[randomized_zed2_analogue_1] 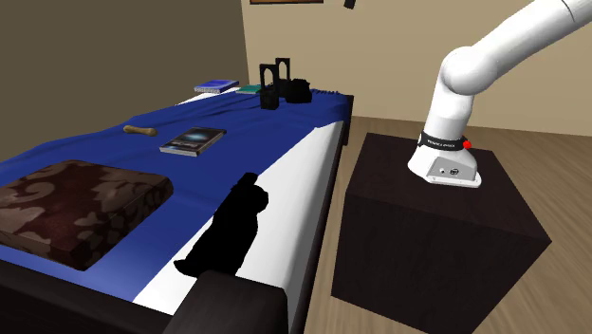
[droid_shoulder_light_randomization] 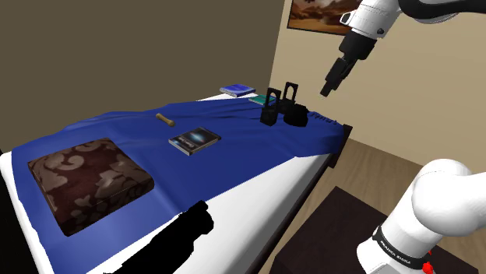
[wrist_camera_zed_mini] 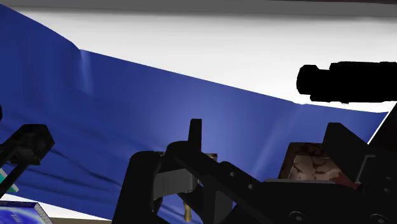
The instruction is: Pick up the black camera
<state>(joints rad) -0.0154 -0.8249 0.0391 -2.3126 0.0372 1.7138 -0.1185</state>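
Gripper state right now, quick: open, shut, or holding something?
Gripper: open, holding nothing.

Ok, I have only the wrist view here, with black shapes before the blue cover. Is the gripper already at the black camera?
Observer: No. In the shoulder view the gripper hangs in the air, higher than the black camera and apart from it.
Operator: What stands next to the camera?
Observer: A taller black frame, close at the camera's left in the shoulder view.
Operator: And where does the arm stand?
Observer: Its base sits on a dark box beside the bed, in the second exterior view.
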